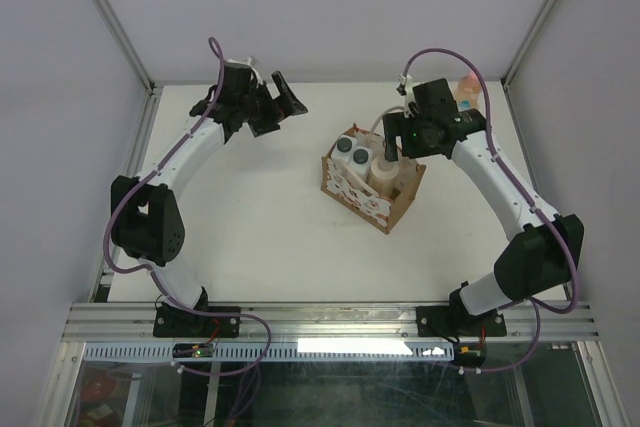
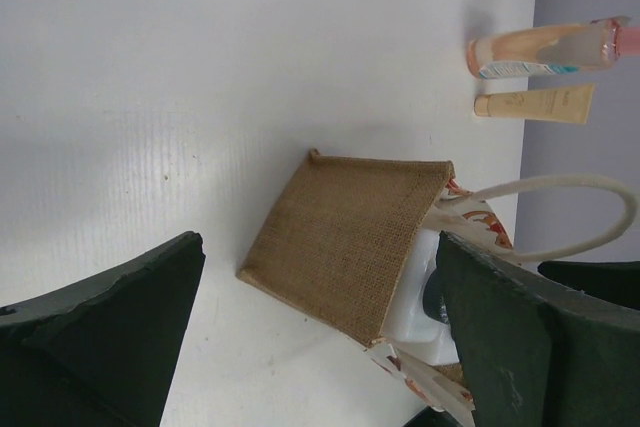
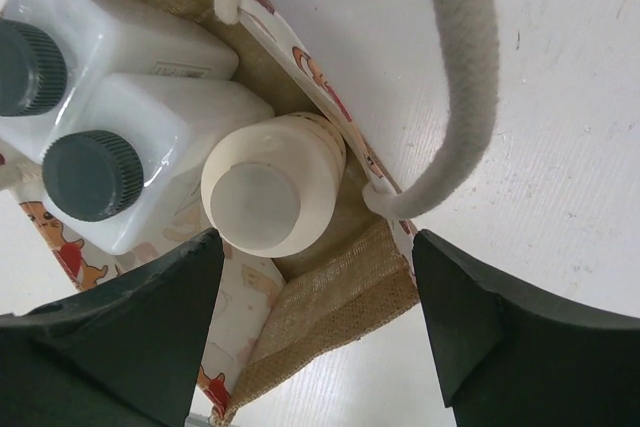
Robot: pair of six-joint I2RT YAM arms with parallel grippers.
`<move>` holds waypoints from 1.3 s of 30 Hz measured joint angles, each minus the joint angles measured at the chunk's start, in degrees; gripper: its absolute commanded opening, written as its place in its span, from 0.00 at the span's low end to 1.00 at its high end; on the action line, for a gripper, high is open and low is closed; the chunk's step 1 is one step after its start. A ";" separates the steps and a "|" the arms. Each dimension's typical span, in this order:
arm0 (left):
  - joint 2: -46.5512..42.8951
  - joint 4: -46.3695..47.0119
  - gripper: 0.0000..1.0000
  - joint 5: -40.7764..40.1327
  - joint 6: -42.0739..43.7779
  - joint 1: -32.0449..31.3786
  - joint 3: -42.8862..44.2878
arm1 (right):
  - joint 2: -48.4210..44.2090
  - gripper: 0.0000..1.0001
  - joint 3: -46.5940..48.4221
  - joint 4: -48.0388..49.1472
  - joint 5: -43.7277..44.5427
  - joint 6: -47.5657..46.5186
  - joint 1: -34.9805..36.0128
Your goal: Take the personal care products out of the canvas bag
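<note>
The canvas bag stands upright mid-table, brown burlap with a printed side and cream rope handles. Inside it stand two white bottles with dark caps and a cream bottle with a round lid. My right gripper hangs open just above the bag's right end, with the cream bottle below and between its fingers, untouched. A peach-orange bottle with a pink cap and a cream tube stand on the table beyond the bag. My left gripper is open and empty, left of the bag.
The white table is ringed by pale enclosure walls with metal posts at the back corners. The peach bottle rests close to the back right corner. A metal rail runs along the near edge by the arm bases.
</note>
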 measured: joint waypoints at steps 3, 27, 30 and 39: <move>-0.09 1.20 0.99 -0.26 -1.01 -0.63 -0.87 | 0.00 0.84 -0.94 -0.02 -0.11 -0.52 0.00; -0.02 4.42 0.99 -1.73 -1.88 -2.08 -0.87 | 0.44 0.87 -5.18 1.29 -0.81 -2.38 0.37; -0.02 5.01 0.99 -1.73 -1.86 -2.08 -0.87 | 0.44 0.87 -5.18 1.29 -0.83 -2.51 0.92; -0.02 5.03 0.99 -1.18 -1.46 -2.08 -0.87 | 0.72 0.86 1.05 -2.49 2.62 -2.69 4.17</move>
